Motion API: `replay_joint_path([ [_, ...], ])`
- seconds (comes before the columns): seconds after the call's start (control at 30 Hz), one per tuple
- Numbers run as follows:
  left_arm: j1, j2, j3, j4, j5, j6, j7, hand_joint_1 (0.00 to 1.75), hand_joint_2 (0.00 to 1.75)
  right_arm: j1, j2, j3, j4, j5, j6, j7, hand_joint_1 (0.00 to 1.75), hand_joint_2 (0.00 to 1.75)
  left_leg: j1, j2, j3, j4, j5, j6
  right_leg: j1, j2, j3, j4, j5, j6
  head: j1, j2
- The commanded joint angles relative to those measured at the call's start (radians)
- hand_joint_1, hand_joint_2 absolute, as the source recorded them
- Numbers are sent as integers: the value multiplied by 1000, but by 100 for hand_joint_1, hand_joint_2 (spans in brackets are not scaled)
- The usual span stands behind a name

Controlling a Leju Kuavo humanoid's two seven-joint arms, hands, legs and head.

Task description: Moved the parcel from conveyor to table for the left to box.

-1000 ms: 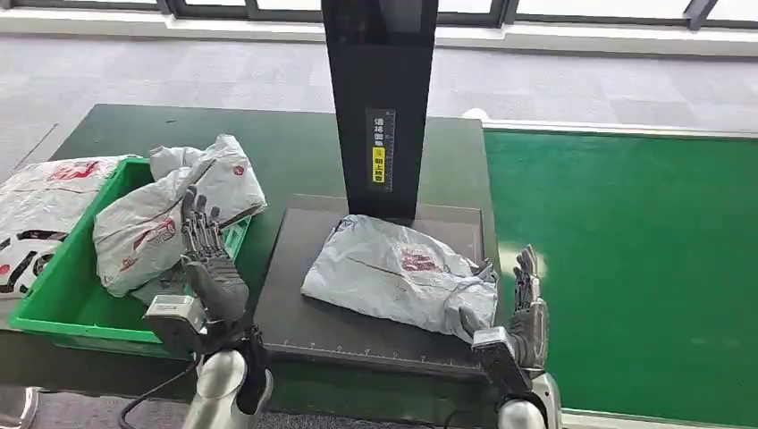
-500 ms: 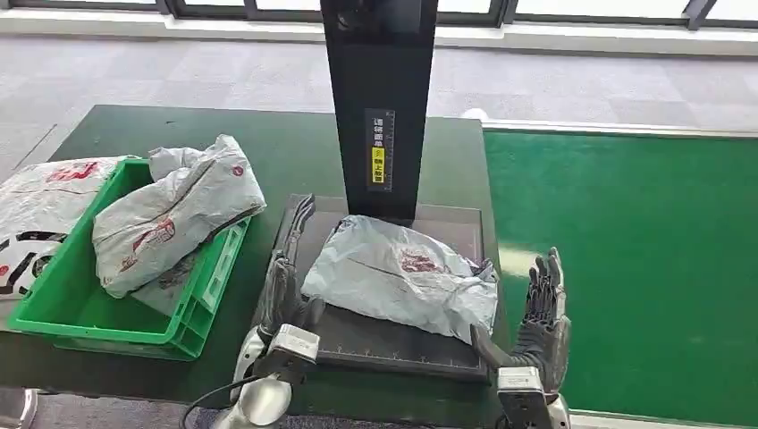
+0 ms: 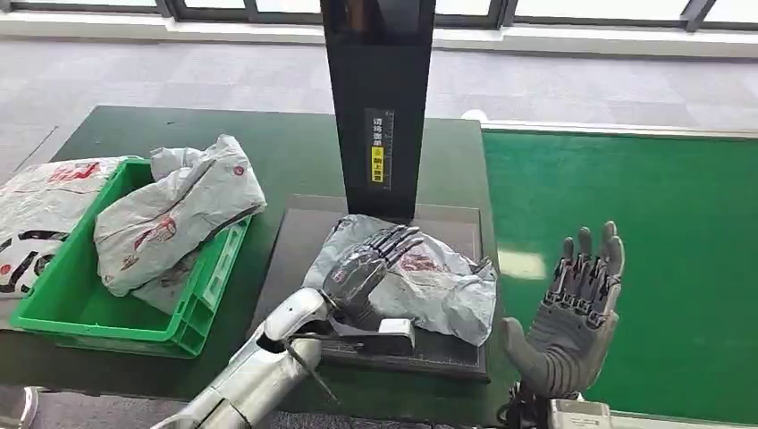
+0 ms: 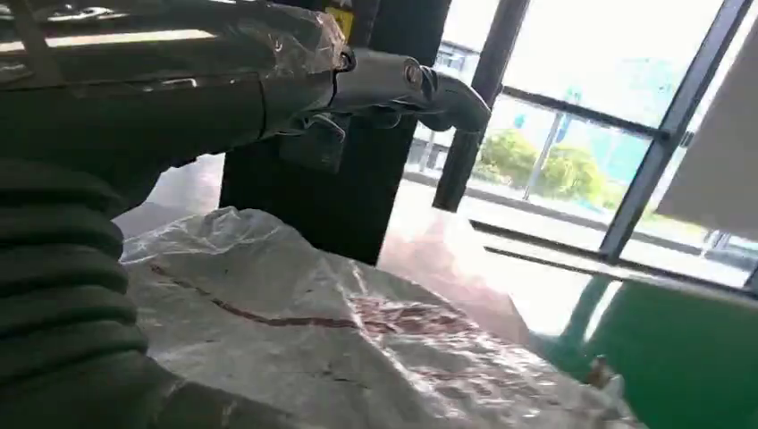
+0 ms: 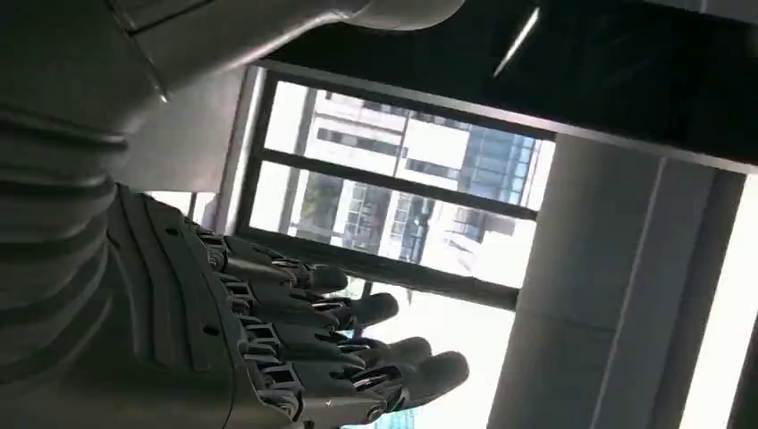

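A crumpled grey parcel (image 3: 438,290) with red print lies on the dark plate (image 3: 290,259) at the foot of the black post. My left hand (image 3: 362,264) reaches over the parcel's left half, fingers stretched out flat; in the left wrist view the fingers (image 4: 420,85) hang a little above the parcel (image 4: 357,349), gripping nothing. My right hand (image 3: 576,304) is raised to the right of the parcel, at the conveyor's edge, palm facing my head camera and fingers spread; it holds nothing (image 5: 268,340).
A green box (image 3: 63,308) stands at the left of the table with grey parcels (image 3: 179,214) piled in it. Another parcel (image 3: 36,206) lies beyond its left wall. The black post (image 3: 380,107) rises behind the plate. The green conveyor (image 3: 644,223) runs along the right.
My left hand swung from beside the green box across to the plate and now reaches over the parcel. My right hand drew back from the parcel's right end and rose.
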Motion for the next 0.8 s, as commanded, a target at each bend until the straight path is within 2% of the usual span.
replay_joint_path([
  [0.03,-154,30,-90,286,-13,-36,20,0,175,-83,-61,79,-26,-13,0,4,0,175,1,0,2,-1,1,1,2,-1,-1,-2,1,-2,0,0],
  [0.07,-186,22,-108,325,-28,-58,34,0,175,-106,-62,80,-13,-20,0,4,0,175,1,0,6,-3,2,1,2,-2,-1,-3,1,-3,0,0],
  [0.17,-247,-13,-139,393,-65,-62,70,0,175,-153,-58,89,22,-26,0,4,0,175,1,0,4,1,1,1,2,-1,-2,1,1,-2,0,0],
  [0.3,-286,-33,-164,423,-90,-99,86,0,175,-163,-44,94,32,-16,0,4,0,175,1,-2,3,1,2,1,2,-3,-2,0,2,-2,0,0],
  [0.4,-328,-46,-210,470,-128,-194,94,0,175,-160,-40,93,26,-12,0,4,0,175,2,-1,3,-1,3,1,2,-2,-2,-2,3,-3,0,0],
  [0.53,-328,-46,-210,470,-128,-194,94,0,175,-160,-40,93,26,-12,0,4,0,175,1,0,4,-1,3,1,2,-1,-2,-2,2,-3,0,0],
  [0.57,-350,-54,-232,505,-138,-294,85,0,175,-161,-40,91,28,-13,0,4,0,175,1,0,4,0,2,1,2,-1,-2,-1,2,-2,0,0],
  [0.63,-372,-55,-261,524,-155,-394,72,0,175,-163,-39,89,35,-11,0,4,0,175,2,0,4,-1,2,1,2,-2,-2,-2,2,-3,0,0],
  [0.8,-390,-54,-286,529,-171,-444,47,0,175,-166,-39,87,42,-13,0,4,0,175,1,1,4,-1,3,1,2,0,-2,-1,3,-2,0,0],
])
